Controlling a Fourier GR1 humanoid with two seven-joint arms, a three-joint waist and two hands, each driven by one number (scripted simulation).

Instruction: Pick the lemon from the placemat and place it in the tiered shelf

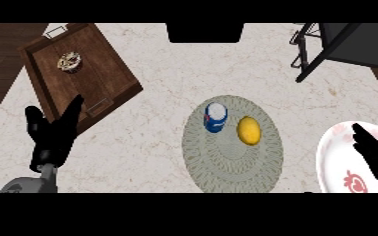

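Right hand [365, 147] low at the counter's right edge over a plate [332, 152], dark fingers straight and holding nothing; left hand [53, 130] resting open at the left edge, fingers up, by a wooden tray [111, 65]. Lemon [249, 130] on the right half of the round placemat [232, 167], up and left of the right hand and clearly nearer it, just beside a can [215, 117], long axis running near to far. Shelf [332, 45] farthest, at the far right corner.
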